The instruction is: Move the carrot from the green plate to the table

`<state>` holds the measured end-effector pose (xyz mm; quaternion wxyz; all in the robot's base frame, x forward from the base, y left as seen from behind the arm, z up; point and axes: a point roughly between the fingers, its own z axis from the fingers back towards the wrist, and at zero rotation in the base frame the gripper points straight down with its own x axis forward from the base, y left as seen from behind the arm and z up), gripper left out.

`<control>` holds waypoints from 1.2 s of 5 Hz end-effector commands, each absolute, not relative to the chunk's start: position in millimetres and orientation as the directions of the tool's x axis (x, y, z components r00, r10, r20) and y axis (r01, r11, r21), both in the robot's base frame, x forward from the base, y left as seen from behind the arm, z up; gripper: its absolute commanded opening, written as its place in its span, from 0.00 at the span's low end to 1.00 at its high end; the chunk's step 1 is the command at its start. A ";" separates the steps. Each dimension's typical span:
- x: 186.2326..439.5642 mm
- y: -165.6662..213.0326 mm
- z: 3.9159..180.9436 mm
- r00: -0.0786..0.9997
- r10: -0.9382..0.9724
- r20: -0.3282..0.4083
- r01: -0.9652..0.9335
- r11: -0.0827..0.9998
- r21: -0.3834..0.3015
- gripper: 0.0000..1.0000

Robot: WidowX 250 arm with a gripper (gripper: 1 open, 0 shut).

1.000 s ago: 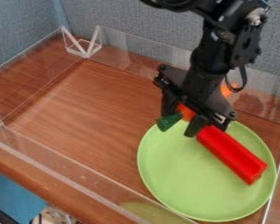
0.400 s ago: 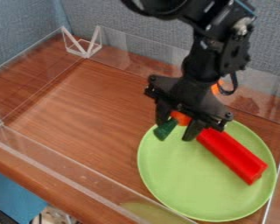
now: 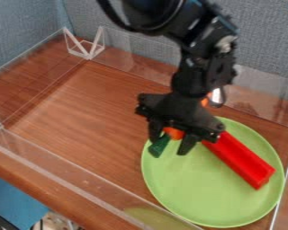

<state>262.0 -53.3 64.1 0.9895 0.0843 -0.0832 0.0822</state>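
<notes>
Compared with a second ago, the black arm has swung down and toward the left edge of the green plate [image 3: 212, 193], and its wrist has rolled, so the gripper [image 3: 173, 144] now hangs lower over the plate's far-left rim. The carrot [image 3: 171, 135] has travelled with it: earlier it sat further right beside the red block [image 3: 239, 156], now it sits between the jaws, over the rim where plate meets table [image 3: 75, 99].

In the single camera view, the jaws point steeply down and stand partly open, closed in on the carrot; an orange patch and a dark green tuft show between the two black fingers [image 3: 157, 148]. Whether the carrot rests on the plate or is lifted clear of it cannot be told.

The plate is round, flat, smooth and pale green with a low raised rim. The block, a long glossy red bar, lies on the plate to the right of the jaws. The table is reddish-brown wood grain, bordered by clear plastic walls [image 3: 39, 162].
</notes>
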 end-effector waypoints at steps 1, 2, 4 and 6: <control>263.2 -43.0 71.9 0.949 0.221 0.225 -0.248 0.964 0.099 0.00; 259.5 -51.4 66.4 0.945 0.245 0.218 -0.268 0.960 0.081 0.00; 269.7 -56.8 65.8 0.917 0.338 0.212 -0.354 0.934 0.041 0.00; 278.6 -50.7 66.5 0.878 0.433 0.204 -0.444 0.896 0.010 0.00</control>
